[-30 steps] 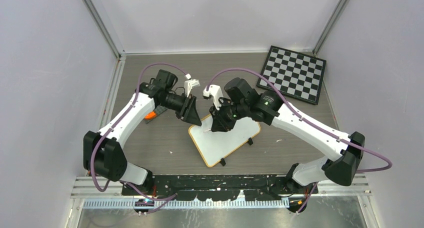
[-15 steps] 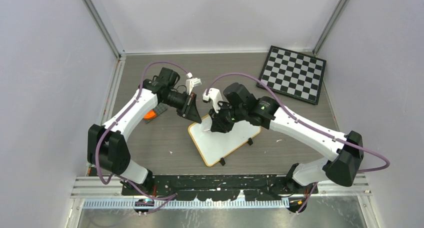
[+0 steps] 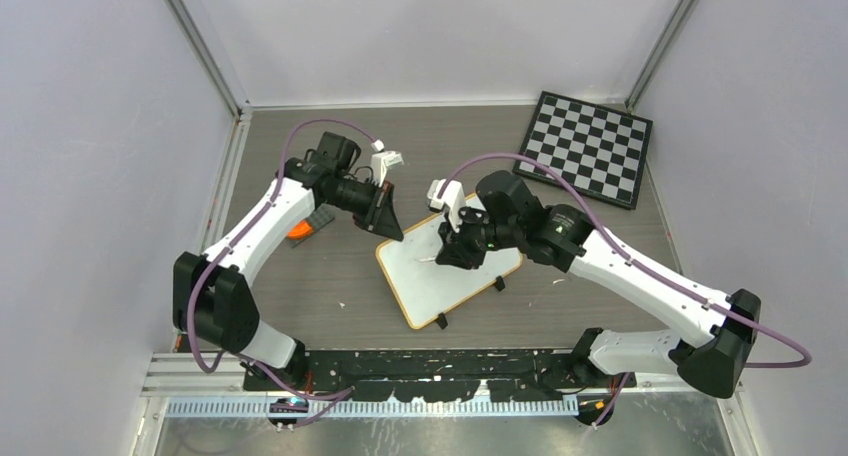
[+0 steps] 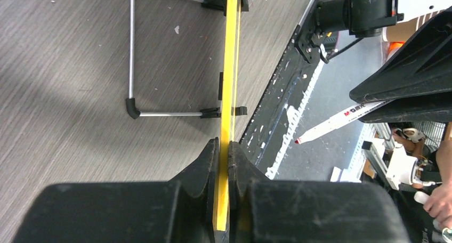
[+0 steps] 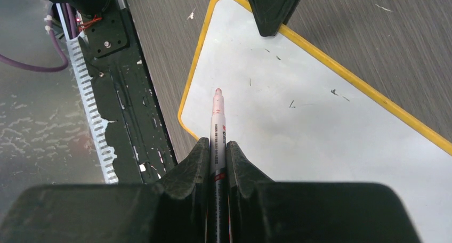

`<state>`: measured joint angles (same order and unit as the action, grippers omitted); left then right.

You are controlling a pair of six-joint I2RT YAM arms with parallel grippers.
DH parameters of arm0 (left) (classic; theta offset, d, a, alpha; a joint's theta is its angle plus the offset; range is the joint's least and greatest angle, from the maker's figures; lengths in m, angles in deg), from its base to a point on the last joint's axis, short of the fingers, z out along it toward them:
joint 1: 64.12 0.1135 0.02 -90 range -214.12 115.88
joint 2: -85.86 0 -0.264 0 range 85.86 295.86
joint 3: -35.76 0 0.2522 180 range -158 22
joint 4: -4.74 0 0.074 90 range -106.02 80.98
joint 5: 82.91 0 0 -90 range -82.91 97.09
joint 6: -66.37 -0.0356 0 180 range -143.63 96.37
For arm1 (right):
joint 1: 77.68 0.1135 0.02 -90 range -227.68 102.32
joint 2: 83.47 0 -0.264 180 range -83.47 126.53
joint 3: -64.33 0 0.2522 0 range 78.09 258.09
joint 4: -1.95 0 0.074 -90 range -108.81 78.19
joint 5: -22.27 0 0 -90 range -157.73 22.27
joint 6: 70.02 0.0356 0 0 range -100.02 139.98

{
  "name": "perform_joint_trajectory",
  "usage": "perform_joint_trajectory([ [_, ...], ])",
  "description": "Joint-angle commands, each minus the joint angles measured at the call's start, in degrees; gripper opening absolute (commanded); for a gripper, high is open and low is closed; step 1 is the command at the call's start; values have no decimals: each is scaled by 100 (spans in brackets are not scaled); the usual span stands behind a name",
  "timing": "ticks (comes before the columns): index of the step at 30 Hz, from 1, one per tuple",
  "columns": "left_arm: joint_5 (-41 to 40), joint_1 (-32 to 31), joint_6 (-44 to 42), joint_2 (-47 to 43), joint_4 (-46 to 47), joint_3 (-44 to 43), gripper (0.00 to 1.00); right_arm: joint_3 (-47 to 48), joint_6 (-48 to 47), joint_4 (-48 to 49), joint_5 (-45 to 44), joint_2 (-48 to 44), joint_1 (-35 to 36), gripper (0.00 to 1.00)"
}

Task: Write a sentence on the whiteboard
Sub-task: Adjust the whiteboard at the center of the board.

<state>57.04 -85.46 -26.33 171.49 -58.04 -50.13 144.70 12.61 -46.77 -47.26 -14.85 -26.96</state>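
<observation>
The whiteboard [image 3: 455, 281] lies at mid table, white with a yellow-orange rim. My left gripper [image 3: 392, 232] is shut on its far left edge; the left wrist view shows the rim [image 4: 230, 67] edge-on between the jaws of that gripper [image 4: 223, 143]. My right gripper [image 3: 455, 254] is shut on a white marker [image 5: 217, 120], held over the board's left part [image 5: 298, 110], tip pointing at the near-left rim. The marker [image 4: 341, 120] shows a red tip. No red sentence shows; the board carries only a few small dark specks.
A black-and-white checkered board [image 3: 587, 148] lies at the back right. An orange object [image 3: 298, 232] sits on the table under my left arm. The black base rail [image 3: 450, 362] runs along the near edge. The board's wire stand [image 4: 131, 56] shows underneath.
My right arm has swung to the right and carried the marker a little rightward over the board. My left gripper has closed on the board's edge.
</observation>
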Motion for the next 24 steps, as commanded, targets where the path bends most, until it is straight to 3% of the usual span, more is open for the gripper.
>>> perform_joint_trajectory([
  [1, -467, -1, 86, -233, 446, -59, 0, 101, 25, 135, 203, 14, -64, 0],
  [3, -470, -1, -18, -272, 376, -74, 5, 113, -4, 100, 123, 37, -62, 0],
  [9, -868, 131, -234, -764, 106, -455, 60, 392, -7, -434, 99, -194, -550, 0],
  [12, -983, 200, -654, -1107, -129, -969, 76, 462, 160, -563, 248, -394, -824, 0],
  [17, -1207, -242, -2487, -1119, -1700, -2060, 79, 507, 542, -486, 274, -572, -1601, 0],
  [20, -2054, -1385, -3543, -1134, -2263, -1929, 77, 578, 713, -479, 246, -634, -2040, 0],
  [24, -3331, -3573, -4523, -1358, -1643, -859, 69, 836, 916, -578, 406, -630, -2442, 0],
])
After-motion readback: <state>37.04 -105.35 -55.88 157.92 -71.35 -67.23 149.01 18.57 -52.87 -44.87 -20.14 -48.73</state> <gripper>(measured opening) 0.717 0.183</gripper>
